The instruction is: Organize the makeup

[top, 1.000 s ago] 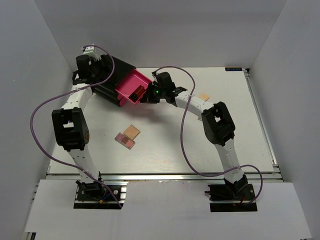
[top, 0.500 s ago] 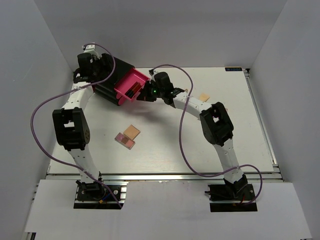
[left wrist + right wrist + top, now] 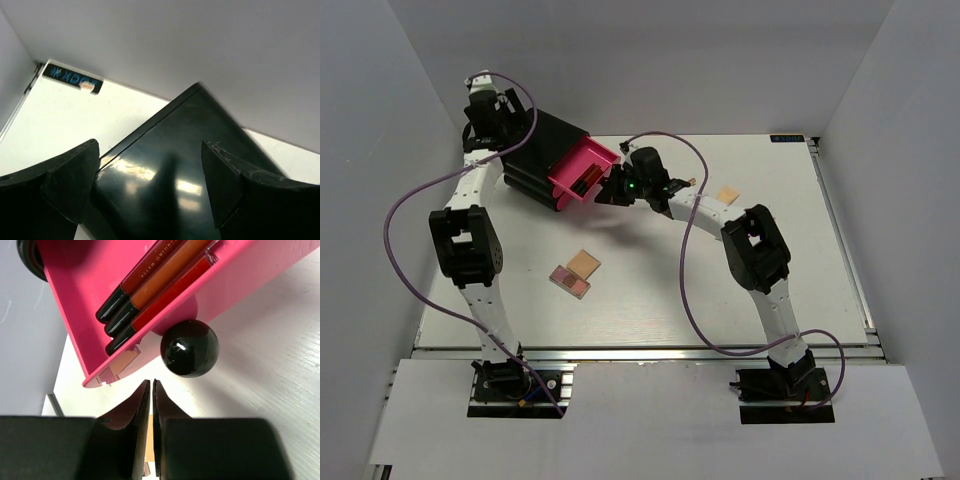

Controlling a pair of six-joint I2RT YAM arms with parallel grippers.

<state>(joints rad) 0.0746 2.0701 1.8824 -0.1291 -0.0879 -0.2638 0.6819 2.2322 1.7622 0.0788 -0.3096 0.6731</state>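
— From above?
— Black box (image 3: 545, 138) at the far left of the table (image 3: 743, 312), with its pink drawer (image 3: 575, 165) pulled out toward the right. Left arm raised over the box's far-left corner. Right wrist just right of the drawer front. Two square palettes near the left of centre, one tan (image 3: 585, 264) and one pink (image 3: 569, 281), touching each other and well apart from both arms. Small tan compact (image 3: 727, 195) alone on the far right half, near the right forearm.

— And through the left wrist?
— Left jaws spread wide, nothing between them. Dark fingers (image 3: 70, 180) hanging above the box's glossy black top, apart from it. White table beyond, with a dark label (image 3: 72, 79) at its far edge.

— Through the right wrist?
— Right jaws almost together, only a thin slit left, gripping nothing. Round black knob (image 3: 190, 347) of the drawer just ahead of the tips, not touched. Three thin dark-and-red pencils (image 3: 160, 277) lying side by side inside the drawer, against its front wall.
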